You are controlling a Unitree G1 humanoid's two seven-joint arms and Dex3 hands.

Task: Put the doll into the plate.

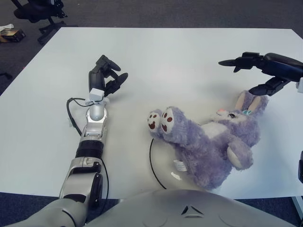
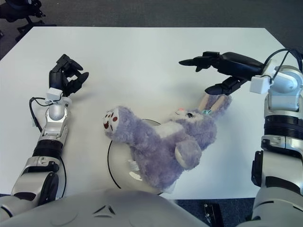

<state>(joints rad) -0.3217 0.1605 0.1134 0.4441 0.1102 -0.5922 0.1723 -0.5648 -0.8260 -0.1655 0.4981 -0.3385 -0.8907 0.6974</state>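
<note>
A purple plush rabbit doll [image 1: 208,142] lies on its back across a white plate with a dark rim [image 1: 152,165]. Its feet point left and its head [image 1: 241,118] and ears lie to the right, off the plate. The plate is mostly hidden under the doll. My right hand [image 2: 213,71] hovers open just above the doll's ears, fingers spread and holding nothing. My left hand [image 1: 108,75] shows on the left of the table, apart from the doll, fingers nearly closed and empty.
The white table [image 1: 180,52] stretches behind the doll. A black cable [image 1: 71,113] loops beside my left wrist. An office chair base [image 1: 42,19] stands on the floor at the far left.
</note>
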